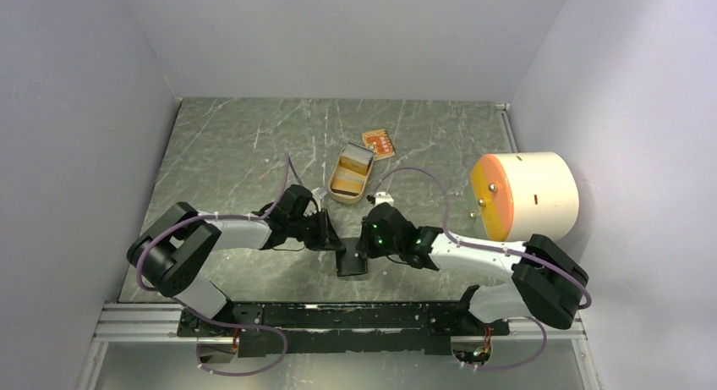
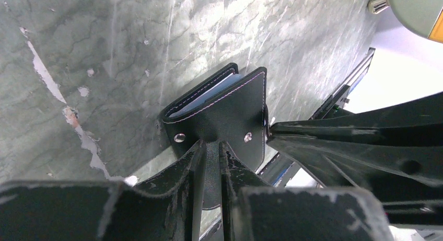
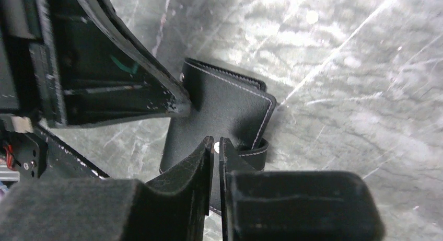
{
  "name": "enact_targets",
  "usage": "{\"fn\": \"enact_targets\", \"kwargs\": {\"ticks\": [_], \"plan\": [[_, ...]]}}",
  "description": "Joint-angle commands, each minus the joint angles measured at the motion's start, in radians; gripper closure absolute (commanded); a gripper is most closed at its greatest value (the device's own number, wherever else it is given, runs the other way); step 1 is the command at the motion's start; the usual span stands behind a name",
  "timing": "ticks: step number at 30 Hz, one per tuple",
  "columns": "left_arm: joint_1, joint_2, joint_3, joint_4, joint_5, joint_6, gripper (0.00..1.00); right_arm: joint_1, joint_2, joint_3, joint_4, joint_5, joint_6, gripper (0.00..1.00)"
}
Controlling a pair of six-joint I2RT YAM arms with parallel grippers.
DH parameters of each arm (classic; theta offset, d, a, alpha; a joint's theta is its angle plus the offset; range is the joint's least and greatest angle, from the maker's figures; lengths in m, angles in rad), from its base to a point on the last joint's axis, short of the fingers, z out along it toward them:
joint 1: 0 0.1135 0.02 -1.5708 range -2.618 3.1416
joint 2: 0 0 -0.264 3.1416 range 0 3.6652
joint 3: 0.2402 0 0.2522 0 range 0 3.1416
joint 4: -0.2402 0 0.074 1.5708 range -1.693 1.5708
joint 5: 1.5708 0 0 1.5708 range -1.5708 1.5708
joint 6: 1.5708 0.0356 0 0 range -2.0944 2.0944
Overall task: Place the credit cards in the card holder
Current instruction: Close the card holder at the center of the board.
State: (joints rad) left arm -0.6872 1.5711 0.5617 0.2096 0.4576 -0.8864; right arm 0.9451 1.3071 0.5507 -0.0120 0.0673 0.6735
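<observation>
Left wrist: black stitched card holder (image 2: 230, 102), blue inside — left gripper (image 2: 211, 147) pinches its flap; right gripper (image 3: 216, 147) unclear.

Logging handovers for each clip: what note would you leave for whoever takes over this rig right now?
Left tool: shut on the flap of the small black leather-like folding card holder, between the two arms.
Right tool: fingers nearly together at the holder's snap strap; grip unclear.
Cards: thin tan-orange rectangular card lies on the green marbled table beyond the tan-gold oblong metal tin; a pale piece in the tin's far end may be the other card.
Done: nothing evident; only blue lining shows inside the holder.
Left: open the holder, fetch both cards, insert them.
</observation>
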Motion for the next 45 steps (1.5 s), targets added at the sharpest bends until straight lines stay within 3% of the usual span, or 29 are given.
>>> {"fn": "enact_targets", "kwargs": {"ticks": [1,11,21,26,34,45], "plan": [[-0.013,0.016,-0.017,0.011,0.015,0.001,0.79,0.020,-0.012,0.095,-0.180,0.102,-0.045,0.85],[-0.013,0.009,-0.022,0.006,0.013,-0.004,0.79,0.111,0.027,0.192,-0.354,0.248,-0.035,0.76],[-0.015,0.008,-0.025,0.014,0.014,-0.008,0.79,0.141,0.081,0.223,-0.363,0.246,-0.029,0.78],[-0.014,0.010,-0.023,0.013,0.017,-0.006,0.79,0.147,0.087,0.232,-0.377,0.267,-0.028,0.83],[-0.015,0.003,-0.025,0.009,0.015,-0.005,0.79,0.151,0.081,0.232,-0.377,0.272,-0.026,0.99],[-0.017,-0.009,-0.035,0.016,0.013,-0.012,0.79,0.151,0.067,0.182,-0.265,0.225,-0.039,1.00]]}}
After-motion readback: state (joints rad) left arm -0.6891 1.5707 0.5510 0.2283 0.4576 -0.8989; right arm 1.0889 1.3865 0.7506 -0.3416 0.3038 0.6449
